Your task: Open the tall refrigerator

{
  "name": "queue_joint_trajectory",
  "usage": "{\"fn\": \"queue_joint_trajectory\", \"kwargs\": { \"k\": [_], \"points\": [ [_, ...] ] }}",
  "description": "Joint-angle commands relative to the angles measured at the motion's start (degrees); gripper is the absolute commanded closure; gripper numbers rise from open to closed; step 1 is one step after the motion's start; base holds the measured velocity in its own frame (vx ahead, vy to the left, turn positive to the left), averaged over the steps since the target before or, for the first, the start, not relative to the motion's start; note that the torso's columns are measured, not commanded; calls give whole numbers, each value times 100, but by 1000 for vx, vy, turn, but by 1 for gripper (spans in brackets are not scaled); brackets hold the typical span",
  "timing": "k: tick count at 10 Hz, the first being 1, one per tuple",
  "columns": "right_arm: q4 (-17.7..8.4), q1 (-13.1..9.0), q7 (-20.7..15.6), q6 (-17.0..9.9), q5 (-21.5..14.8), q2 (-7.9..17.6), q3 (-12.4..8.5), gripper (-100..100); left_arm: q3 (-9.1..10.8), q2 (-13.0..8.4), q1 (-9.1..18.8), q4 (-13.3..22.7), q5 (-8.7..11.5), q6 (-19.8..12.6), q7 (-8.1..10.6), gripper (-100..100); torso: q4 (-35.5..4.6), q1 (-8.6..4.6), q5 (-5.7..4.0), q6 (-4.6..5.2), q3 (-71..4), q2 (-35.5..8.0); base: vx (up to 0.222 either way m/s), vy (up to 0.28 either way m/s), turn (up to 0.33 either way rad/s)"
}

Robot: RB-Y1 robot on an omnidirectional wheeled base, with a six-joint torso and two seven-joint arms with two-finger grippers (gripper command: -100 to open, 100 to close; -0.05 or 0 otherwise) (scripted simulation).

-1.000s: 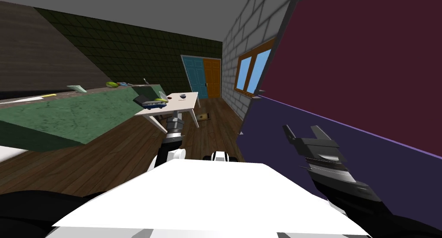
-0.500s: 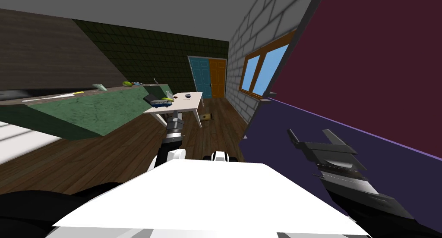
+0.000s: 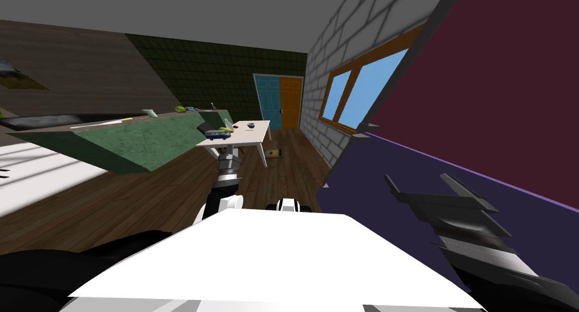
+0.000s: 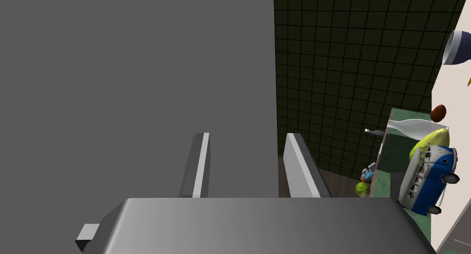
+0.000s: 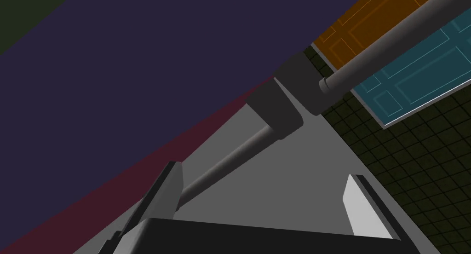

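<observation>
The tall refrigerator stands close on my right, with a maroon upper door [image 3: 497, 82] over a dark purple lower door [image 3: 384, 161]. My right gripper [image 3: 421, 184] is open in front of the purple door. In the right wrist view the gripper [image 5: 264, 175] faces a grey handle bar [image 5: 230, 159] that runs from a grey bracket [image 5: 276, 104] down past one finger [image 5: 168, 182], inside the open gap. A second grey bar [image 5: 381, 44] continues beyond the bracket. My left gripper [image 4: 248, 136] is held out ahead of my chest [image 3: 228, 156], fingers apart with nothing between them.
A green-sided counter [image 3: 141, 139] runs along the left. A white table [image 3: 254, 134] carrying a blue toy bus [image 3: 217, 134] stands ahead on the wooden floor. Teal and orange doors [image 3: 280, 102] close the far end. A window [image 3: 362, 94] sits in the brick wall beside the refrigerator.
My head view has swung, so the room and the refrigerator front slid to the right in the picture. The right gripper sits slightly lower and further right, still open.
</observation>
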State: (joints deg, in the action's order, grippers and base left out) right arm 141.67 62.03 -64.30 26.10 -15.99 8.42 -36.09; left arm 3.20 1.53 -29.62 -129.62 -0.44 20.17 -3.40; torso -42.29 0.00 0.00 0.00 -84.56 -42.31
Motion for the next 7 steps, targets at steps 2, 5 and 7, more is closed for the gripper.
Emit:
{"fn": "queue_joint_trajectory", "kwargs": {
  "k": [2, 5, 7],
  "points": [
    [-7, 273, -555, -59, -183, -22, -363, -100, 0, 0, 0, 0, 0, 0, 0, 0, -1, 2, 1, 2, 2, -1, 70, -8, 113],
    [-7, 399, -867, -75, -263, -30, -524, -100, 0, 0, 0, 0, 0, 0, 0, 0, 2, -2, 0, -6, -7, 10, 68, -10, 114],
    [-5, 519, -1112, -90, -339, -29, -678, -100, 0, 0, 0, 0, 0, 0, 0, 0, 5, -7, -1, -6, -12, 17, 60, -5, 120]
  ]
}}
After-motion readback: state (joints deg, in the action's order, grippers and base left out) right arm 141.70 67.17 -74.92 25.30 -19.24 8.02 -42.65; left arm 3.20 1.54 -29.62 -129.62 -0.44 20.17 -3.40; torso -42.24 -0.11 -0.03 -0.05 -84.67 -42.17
